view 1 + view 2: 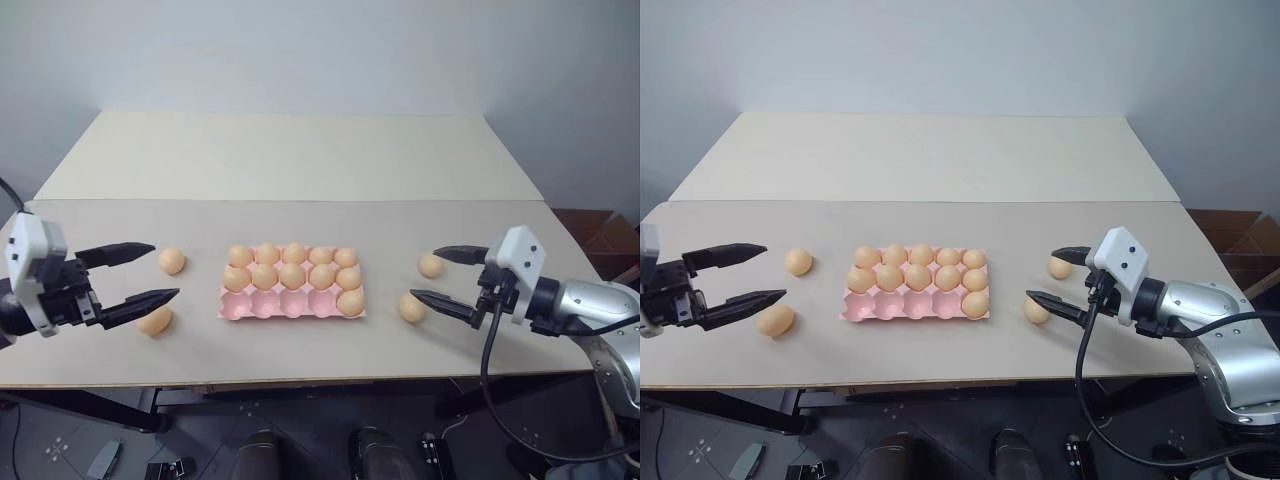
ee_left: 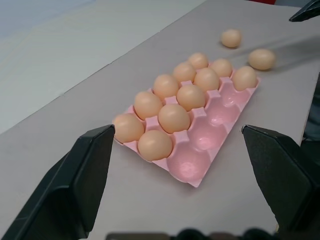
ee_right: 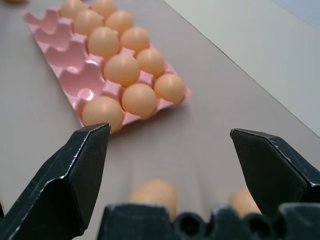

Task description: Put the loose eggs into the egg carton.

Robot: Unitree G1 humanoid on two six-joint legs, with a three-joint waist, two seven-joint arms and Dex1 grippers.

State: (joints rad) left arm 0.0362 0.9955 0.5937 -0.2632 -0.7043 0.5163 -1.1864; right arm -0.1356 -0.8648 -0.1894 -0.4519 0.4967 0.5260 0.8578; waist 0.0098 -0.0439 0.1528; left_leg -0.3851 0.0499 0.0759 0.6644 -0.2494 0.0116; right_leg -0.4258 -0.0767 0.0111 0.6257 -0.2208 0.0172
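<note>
The pink egg carton (image 1: 270, 305) lies in the middle of the near table. Its back and middle rows are full, and one egg sits in the front row's right end cup. Two loose eggs (image 1: 172, 261) (image 1: 155, 321) lie left of it, and two more (image 1: 431, 265) (image 1: 412, 307) lie right of it. My left gripper (image 1: 165, 270) hovers open beside the left pair, pointing toward the carton. My right gripper (image 1: 424, 274) is open too, its fingertips near the right pair. Nothing is held. In the right wrist view the right pair (image 3: 155, 192) (image 3: 245, 200) shows low between the fingers (image 3: 75, 175).
A second, paler table top (image 1: 290, 150) adjoins the near one at the back, with a seam running across. The near table's front edge (image 1: 300, 380) lies just below the carton. A brown box (image 1: 600, 235) stands off the table at the right.
</note>
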